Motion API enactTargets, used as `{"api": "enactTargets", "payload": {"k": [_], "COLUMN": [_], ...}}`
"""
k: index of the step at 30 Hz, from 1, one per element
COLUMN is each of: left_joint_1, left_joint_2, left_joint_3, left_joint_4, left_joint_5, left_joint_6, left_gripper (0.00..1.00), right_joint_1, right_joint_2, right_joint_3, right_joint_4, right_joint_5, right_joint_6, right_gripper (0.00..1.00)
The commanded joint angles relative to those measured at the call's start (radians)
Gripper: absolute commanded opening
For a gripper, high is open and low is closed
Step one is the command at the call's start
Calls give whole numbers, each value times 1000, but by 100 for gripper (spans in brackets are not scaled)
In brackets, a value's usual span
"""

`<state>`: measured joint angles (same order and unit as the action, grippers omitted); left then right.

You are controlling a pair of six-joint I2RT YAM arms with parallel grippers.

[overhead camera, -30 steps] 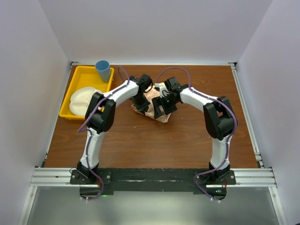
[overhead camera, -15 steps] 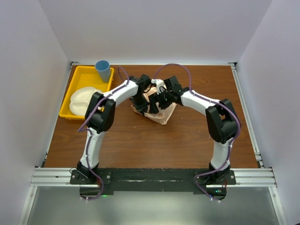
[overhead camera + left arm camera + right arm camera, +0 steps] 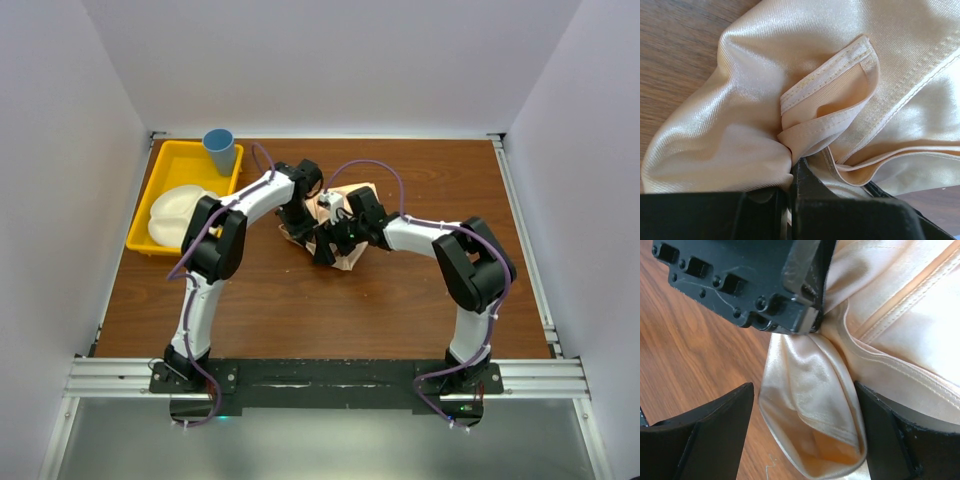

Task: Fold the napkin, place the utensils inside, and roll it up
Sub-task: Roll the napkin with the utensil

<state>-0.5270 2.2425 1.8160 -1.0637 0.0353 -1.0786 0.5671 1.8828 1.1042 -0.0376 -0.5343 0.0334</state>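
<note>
Brown wooden worktop [image 3: 400, 290] carries the crumpled napkin [image 3: 347, 260] at centre frame; left fingers [image 3: 807, 187] are clamped on one fold, right fingers [image 3: 715, 430] stand apart, straddling another.

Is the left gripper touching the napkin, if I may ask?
Touching: the left wrist view shows the left gripper shut on a pinched fold of the napkin.

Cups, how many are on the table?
1: a blue cup at the far right corner of the yellow tray, behind the white divided plate. The arms might hide more.
</note>
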Motion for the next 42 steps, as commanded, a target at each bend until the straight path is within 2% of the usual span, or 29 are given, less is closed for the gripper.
{"api": "enactTargets", "payload": {"k": [1, 5, 8, 10, 11, 12, 14, 15, 21, 22, 23, 25, 26, 29, 33, 34, 36, 37, 39, 42], "left_joint_1": [5, 7, 5, 5, 7, 7, 7, 5, 7, 7, 7, 7, 7, 7, 7, 7, 9, 9, 10, 10], "left_joint_2": [6, 6, -1, -3, -7, -7, -12, -17, -87, -105, -145, -187, -226, -302, -374, -424, -474, -504, -511, -475], "left_joint_3": [28, 25, 20, 26, 28, 28, 25, 22, -89, -125, -145, -190, -201, -244, -257, -300, -372, -389, -397, -377], "left_joint_4": [-16, -25, -24, -22, -19, -18, 4, 13, 198, 227, 290, 355, 399, 503, 511, 534, 548, 536, 495, 452], "left_joint_5": [20, 21, 32, 37, 34, 23, 12, 0, 15, 12, 8, 15, 8, 32, -32, -32, -150, -196, -282, -278], "left_joint_6": [25, 23, 17, 23, 28, 34, 69, 83, 275, 331, 362, 443, 465, 535, 568, 569, 537, 470, 387, 333], "left_gripper": [0, 0, 0, 0, 0, 0, 0, 0, 0, 1, 12, 25, 38, 55, 62, 68, 73, 75, 75, 71], "right_joint_1": [11, 28, 56, 63, 63, 63, 65, 65, 36, 30, 11, -6, -25, -52, -76, -82, -90, -101, -114, -136], "right_joint_2": [-14, -10, 15, 27, 41, 51, 61, 64, 125, 131, 139, 159, 165, 186, 217, 226, 245, 248, 263, 288], "right_joint_3": [-9, 14, 36, 33, 36, 39, 34, 26, 55, 52, 49, 28, 19, -23, -55, -61, -64, -73, -75, -72], "right_joint_4": [65, 48, 8, 22, 24, 16, 25, 33, 8, 8, 13, 33, 63, 168, 322, 344, 372, 383, 384, 384], "right_joint_5": [19, 71, 158, 198, 203, 206, 168, 148, -12, -30, -56, -118, -133, -193, -233, -249, -253, -253, -245, -245], "right_joint_6": [17, 16, 11, 40, 57, 69, 97, 109, 215, 258, 284, 371, 400, 508, 659, 678, 712, 721, 729, 734], "right_gripper": [83, 83, 75, 66, 59, 47, 37, 29, 11, 10, 9, 4, 3, 1, 1, 1, 0, 0, 0, 0]}}
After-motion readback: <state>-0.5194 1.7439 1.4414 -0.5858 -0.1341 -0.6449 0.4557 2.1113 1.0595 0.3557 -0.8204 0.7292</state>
